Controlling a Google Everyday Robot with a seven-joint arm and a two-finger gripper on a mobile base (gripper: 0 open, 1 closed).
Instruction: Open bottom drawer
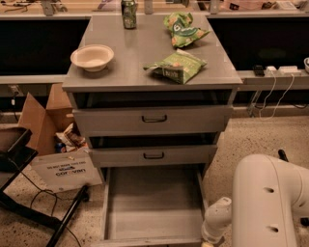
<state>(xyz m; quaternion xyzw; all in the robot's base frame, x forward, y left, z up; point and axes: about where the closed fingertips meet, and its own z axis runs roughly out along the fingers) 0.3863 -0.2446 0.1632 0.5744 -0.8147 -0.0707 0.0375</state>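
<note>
Camera view is showing me the bottom drawer (153, 207) standing pulled out at the foot of the grey metal cabinet (79, 103), its flat, smooth tray floor facing up. Above it I am counting two more: the middle drawer (120, 157) and the top drawer (111, 120), each carrying one dark loop handle. On the worktop (140, 48) are sitting one round cream bowl (92, 57), one green can (128, 10) and two crinkled green snack bags (176, 66). The rounded white arm (265, 202) is filling the lower right. Its end effector (208, 241) is hanging at the bottom edge, just beside the drawer's right front corner. It is fully open.

Grey cabinet top (140, 53) with white bowl (92, 57), green can (128, 7), two green snack bags (176, 66) (184, 29)
</note>
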